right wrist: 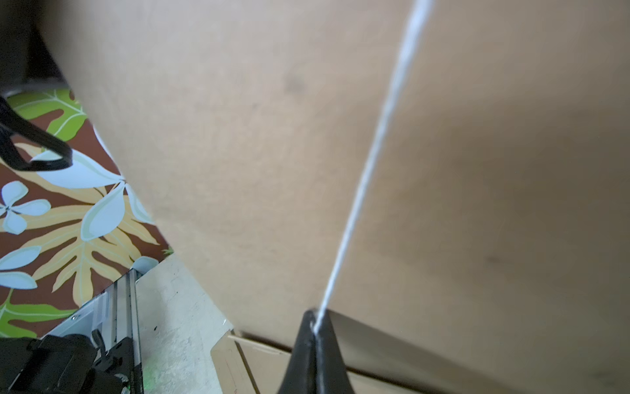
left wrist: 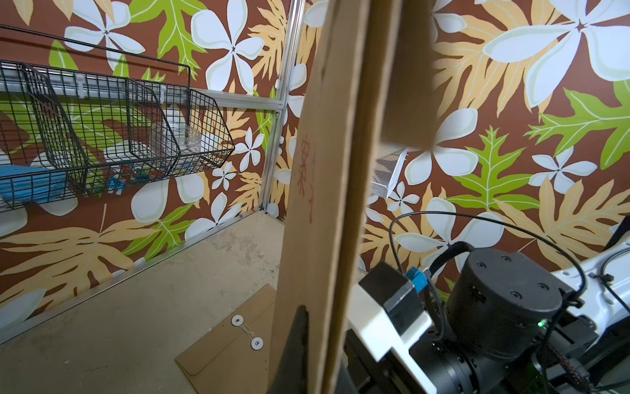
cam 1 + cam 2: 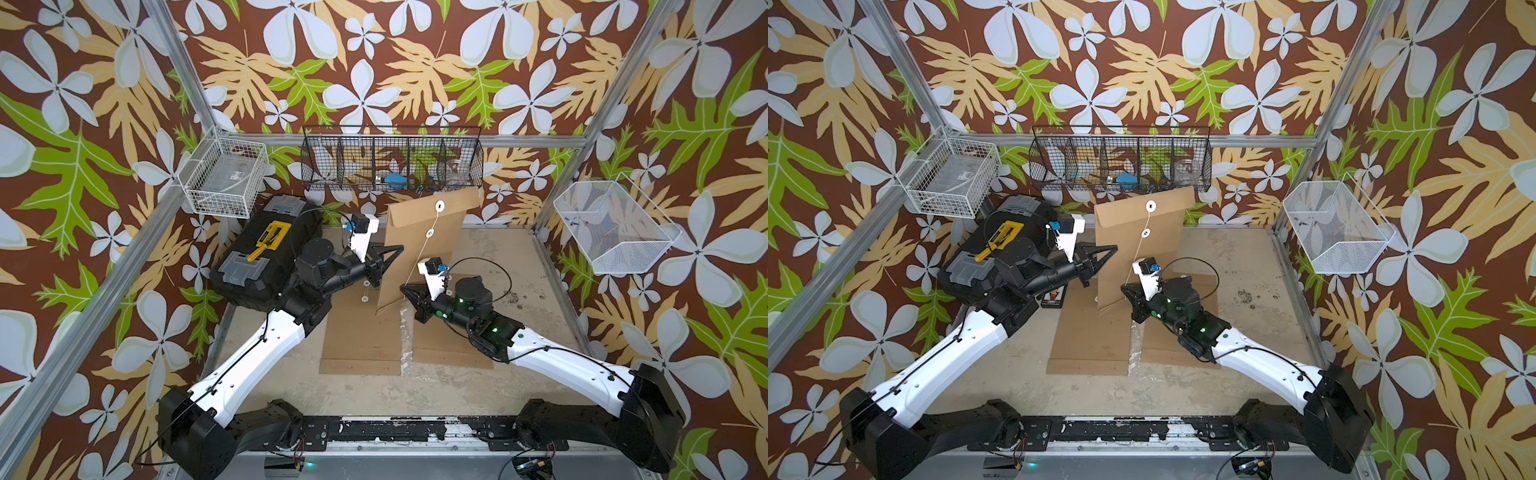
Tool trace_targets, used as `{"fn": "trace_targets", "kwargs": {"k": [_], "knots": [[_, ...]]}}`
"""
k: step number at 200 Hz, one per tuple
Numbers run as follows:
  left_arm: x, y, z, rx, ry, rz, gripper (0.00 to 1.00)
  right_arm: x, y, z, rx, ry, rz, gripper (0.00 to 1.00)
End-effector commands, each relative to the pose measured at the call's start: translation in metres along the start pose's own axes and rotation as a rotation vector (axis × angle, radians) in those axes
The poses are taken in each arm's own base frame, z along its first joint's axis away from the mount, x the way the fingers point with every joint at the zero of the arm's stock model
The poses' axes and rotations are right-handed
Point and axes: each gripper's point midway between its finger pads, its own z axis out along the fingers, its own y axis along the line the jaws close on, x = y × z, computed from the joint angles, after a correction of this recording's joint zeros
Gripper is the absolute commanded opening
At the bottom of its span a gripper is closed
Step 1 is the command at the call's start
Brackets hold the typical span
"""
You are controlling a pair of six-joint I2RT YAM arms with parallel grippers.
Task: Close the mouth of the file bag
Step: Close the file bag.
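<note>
Clamping edge of upright kraft file bag (image 3: 419,249) in left gripper (image 3: 400,248); pinching white string (image 1: 368,163), taut above, in right gripper (image 1: 315,322).

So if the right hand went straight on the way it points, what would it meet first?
Probably the upright file bag: its brown face fills the right wrist view ahead of the right hand, shut on the white string. Depth unclear.
</note>
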Motion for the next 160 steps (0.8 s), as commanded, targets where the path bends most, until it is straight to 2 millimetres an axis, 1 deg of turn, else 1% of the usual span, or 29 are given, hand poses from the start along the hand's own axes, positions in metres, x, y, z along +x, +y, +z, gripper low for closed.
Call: {"fn": "trace_targets", "kwargs": {"k": [1, 53, 97, 140, 160], "knots": [[-0.013, -0.006, -0.001, 0.025, -0.033, 0.022, 0.0, 0.013, -0.001, 0.005, 0.025, 0.065, -0.022, 0.0], [-0.019, -0.017, -0.003, 0.069, -0.04, 0.02, 0.0, 0.028, -0.005, 0.015, 0.041, 0.147, -0.018, 0.0], [-0.025, -0.028, -0.006, 0.122, -0.039, 0.01, 0.0, 0.038, -0.021, 0.021, 0.091, 0.184, -0.02, 0.0], [-0.026, -0.034, -0.009, 0.149, -0.034, -0.002, 0.0, 0.028, -0.046, 0.02, 0.113, 0.156, -0.011, 0.0], [-0.028, -0.036, -0.011, 0.156, -0.04, -0.006, 0.0, 0.018, -0.054, 0.017, 0.117, 0.125, -0.012, 0.0]]}}
